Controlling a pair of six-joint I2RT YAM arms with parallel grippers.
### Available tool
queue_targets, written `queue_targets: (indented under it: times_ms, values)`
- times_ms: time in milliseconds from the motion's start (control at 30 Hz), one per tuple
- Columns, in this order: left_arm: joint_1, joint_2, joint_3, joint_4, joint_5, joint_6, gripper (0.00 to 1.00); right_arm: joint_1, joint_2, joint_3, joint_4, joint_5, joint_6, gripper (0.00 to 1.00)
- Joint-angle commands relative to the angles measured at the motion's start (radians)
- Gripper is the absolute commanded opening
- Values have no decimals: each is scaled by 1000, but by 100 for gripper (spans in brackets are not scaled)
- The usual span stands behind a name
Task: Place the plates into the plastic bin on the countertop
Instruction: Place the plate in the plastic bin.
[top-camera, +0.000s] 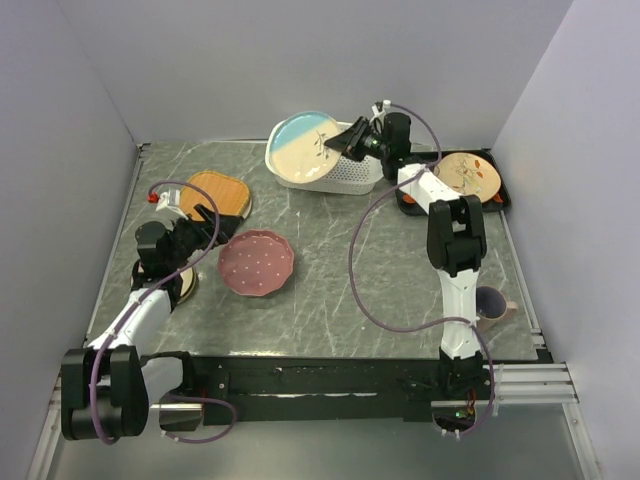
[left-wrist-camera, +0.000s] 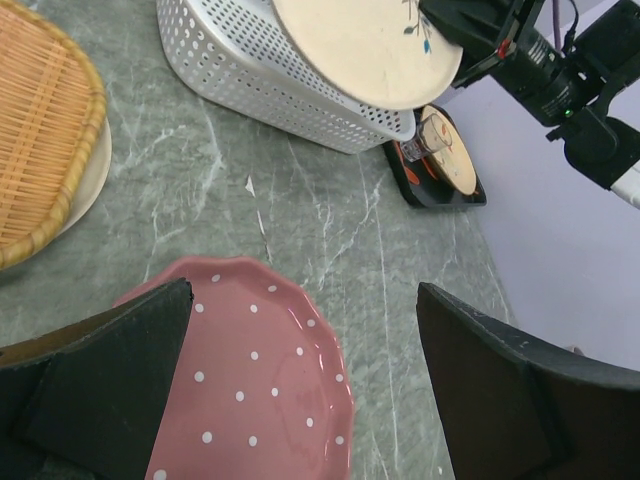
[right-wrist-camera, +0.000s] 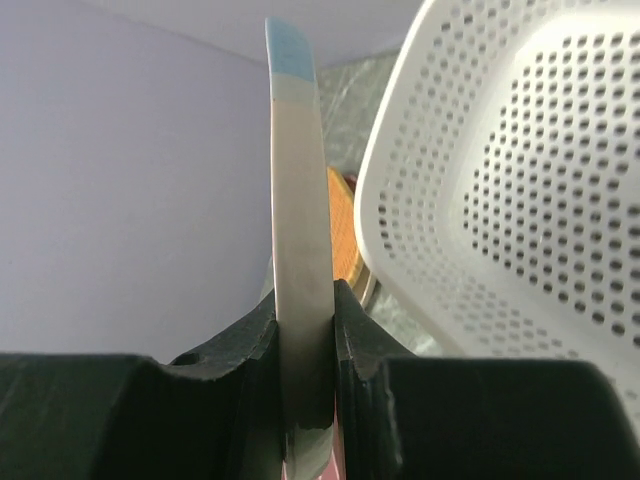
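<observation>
My right gripper is shut on the rim of the pale blue-cream plate with a leaf sprig and holds it over the white perforated plastic bin at the back. In the right wrist view the plate's edge stands between my fingers, the bin to its right. My left gripper is open just left of the speckled pink plate, which lies on the marble countertop. In the left wrist view the pink plate lies between the open fingers. An orange rounded-square plate lies at the left.
A flat black tray at the back right holds a cream plate with red-orange leaf marks. A mug stands near the right arm. A tan plate with a brown rim shows under the left arm. Walls close in on three sides.
</observation>
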Motion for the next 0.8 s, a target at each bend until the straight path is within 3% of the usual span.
queue_targets:
  times_ms: [0, 767]
  values:
    - [-3, 12, -2, 72, 36, -16, 99, -14, 7, 126, 61, 17, 44, 0]
    - [-3, 60, -22, 175, 79, -63, 99, -32, 119, 332, -23, 146, 61, 0]
